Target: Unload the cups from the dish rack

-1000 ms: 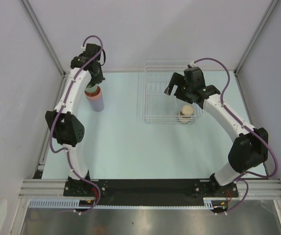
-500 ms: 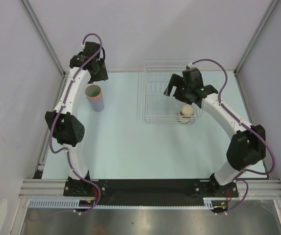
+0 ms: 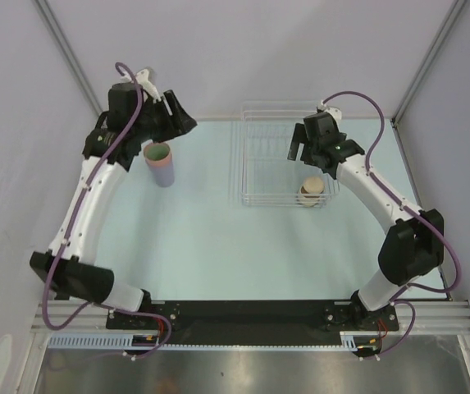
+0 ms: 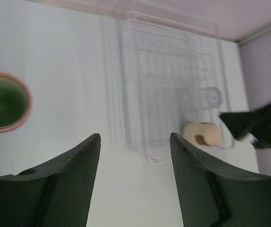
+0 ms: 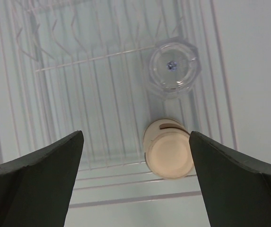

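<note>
Seen from above, the dish rack (image 3: 244,164) is showing as a clear plastic rectangle of thin ribs, sitting on the matte pale blue table (image 3: 210,238). A beige cup (image 3: 312,190) is resting inside the rack's near right corner. Well to the left of the rack, nested cups (image 3: 160,163) are standing upright, with a lilac wall outside, a green interior and a salmon rim. The left gripper (image 3: 181,125) is hanging just beyond that stack, and the right gripper (image 3: 308,154) is hovering over the rack's right half. How far either claw is spread is proving hard to judge from this height.

The left wrist camera is showing the left gripper (image 4: 135,182) spreading its smooth dark fingers (image 4: 69,184) wide, with nothing between them. Left of the rack, the stack is being cut by the picture's edge and is showing only its green inside and salmon rim. A clear tumbler (image 4: 213,97) is appearing faintly in the rack, beside the beige cup. The right gripper is showing as a dark blur past the rack's right side.

The right wrist camera is showing the right gripper (image 5: 135,187) parted widely and empty above the rack's corner. The beige cup's smooth, flat round end is facing the lens. Only here is the tumbler's faceted outline reading clearly, deeper in the rack than the cup and not touching it.
</note>
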Controlling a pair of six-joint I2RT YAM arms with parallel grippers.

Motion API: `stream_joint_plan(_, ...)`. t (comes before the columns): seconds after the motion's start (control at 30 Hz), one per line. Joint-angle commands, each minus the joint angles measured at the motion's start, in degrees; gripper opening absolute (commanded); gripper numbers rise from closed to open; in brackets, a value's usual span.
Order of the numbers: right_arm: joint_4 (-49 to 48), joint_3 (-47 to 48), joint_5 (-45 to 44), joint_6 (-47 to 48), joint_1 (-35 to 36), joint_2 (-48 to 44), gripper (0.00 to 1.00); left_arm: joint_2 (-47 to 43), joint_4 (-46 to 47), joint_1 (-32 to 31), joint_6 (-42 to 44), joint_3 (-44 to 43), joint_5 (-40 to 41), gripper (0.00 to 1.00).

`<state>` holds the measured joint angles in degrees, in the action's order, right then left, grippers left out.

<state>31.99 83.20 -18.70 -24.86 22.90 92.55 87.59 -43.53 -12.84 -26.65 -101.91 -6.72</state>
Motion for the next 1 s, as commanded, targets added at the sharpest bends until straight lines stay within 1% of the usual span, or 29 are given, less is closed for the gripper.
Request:
stream_joint_plan(0.0,1.15,3.72,-7.31,2.71,-0.13,3.32,1.00,-6.64,16.02,-7.17,-2.88,10.13,-12.44,0.66)
stream_joint_plan(0.03,1.23,4.33,-8.19,2.80,-0.22,4.03,1.00,-7.69,16.11,-8.76,-2.01,11.02,-12.09,0.66)
stream_joint_plan(0.07,0.89,4.51,-8.54,3.15,-0.22,4.56,1.00,-8.22,16.11,-11.65,-0.87,13.20,-11.74,0.66)
stream_joint_plan(0.1,0.36,4.69,-8.72,3.24,-0.22,5.70,1.00,-8.84,16.19,-12.81,-0.94,14.53,-10.60,0.66)
stream_joint_plan(0.17,-0.08,6.44,-8.99,3.33,-0.66,7.28,1.00,-11.03,18.38,-14.40,-1.73,18.04,-10.85,0.66)
stream_joint_plan(0.2,-0.17,7.15,-9.07,3.33,-0.83,8.42,1.00,-11.82,19.00,-15.10,-2.17,21.37,-11.12,0.66)
stream_joint_plan(0.3,-0.43,10.48,-9.08,3.24,-1.62,12.38,1.00,-13.23,19.71,-15.37,-2.88,25.43,-12.17,0.66)
stream_joint_plan(0.33,-0.09,11.45,-8.90,3.15,-1.80,14.65,1.00,-13.50,19.36,-15.37,-2.53,25.88,-12.18,0.66)
stream_joint_plan(0.37,0.26,13.81,-8.99,2.89,-2.15,15.63,1.00,-14.28,19.10,-15.37,-1.92,26.40,-11.91,0.66)
stream_joint_plan(0.47,2.11,16.03,-8.99,2.10,-2.24,17.57,1.00,-15.69,18.13,-15.37,-0.60,26.59,-10.60,0.66)
stream_joint_plan(0.57,2.20,14.63,-8.55,1.75,-1.89,16.09,1.00,-16.31,17.78,-15.37,-0.24,27.02,-10.50,0.66)
stream_joint_plan(0.63,3.08,11.91,-8.55,1.05,-1.45,14.77,1.00,-16.49,17.86,-15.37,-0.41,27.55,-10.86,0.66)
stream_joint_plan(0.83,2.21,0.67,-9.33,-0.10,-0.31,6.16,1.00,-16.31,19.44,-15.46,-1.21,29.57,-12.17,0.66)
stream_joint_plan(0.9,0.28,-0.84,-9.08,-0.10,-0.57,4.75,1.00,-16.14,20.14,-15.55,-1.47,30.01,-12.53,0.66)
stream_joint_plan(0.97,-0.08,0.03,-9.07,0.08,-1.10,5.44,1.00,-15.61,20.24,-15.81,-1.65,30.19,-12.79,0.66)
